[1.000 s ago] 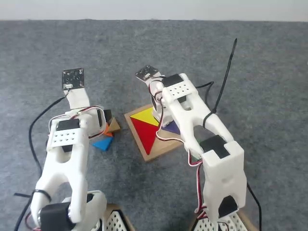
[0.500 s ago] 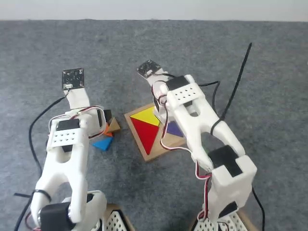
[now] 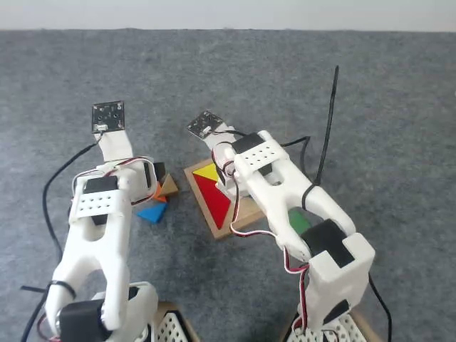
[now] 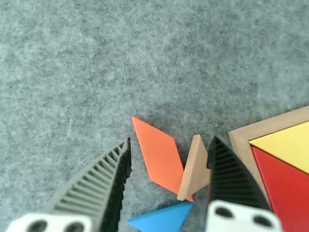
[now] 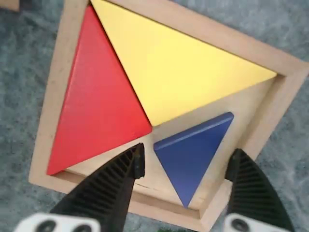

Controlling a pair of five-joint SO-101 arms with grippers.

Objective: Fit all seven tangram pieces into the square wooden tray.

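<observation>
Tray (image 5: 231, 46) of light wood sits on the fuzzy grey bench (image 3: 370, 107), under the right arm. We see three pieces lying flat inside it. A big red triangle (image 5: 91, 101) fills one side. A big yellow triangle (image 5: 169, 67) fills the side next to it, and two of their shorter edges touch. A smaller dark blue triangle (image 5: 193, 145) lies in the part that is left, just beside the yellow one, with bare wood around it.

The right claw (image 5: 188, 153) hangs over the tray, right above the dark blue triangle. Its two black fingers (image 5: 111, 183) are spread wide and hold nothing.

The left claw (image 4: 171, 145) hangs low over three more pieces on the bench, near one side of the tray. Its fingers are spread wide too, and they grip nothing. An orange slanted piece (image 4: 159, 154) lies flat between them. A tan triangle (image 4: 195, 166) is tilted and rests partly on the orange piece, just beside one finger. A light blue triangle (image 4: 161, 218) lies flat close to both.

From the high view, we see a small green bit (image 3: 299, 221) beside the right arm, near the tray. We cannot tell its shape.
</observation>
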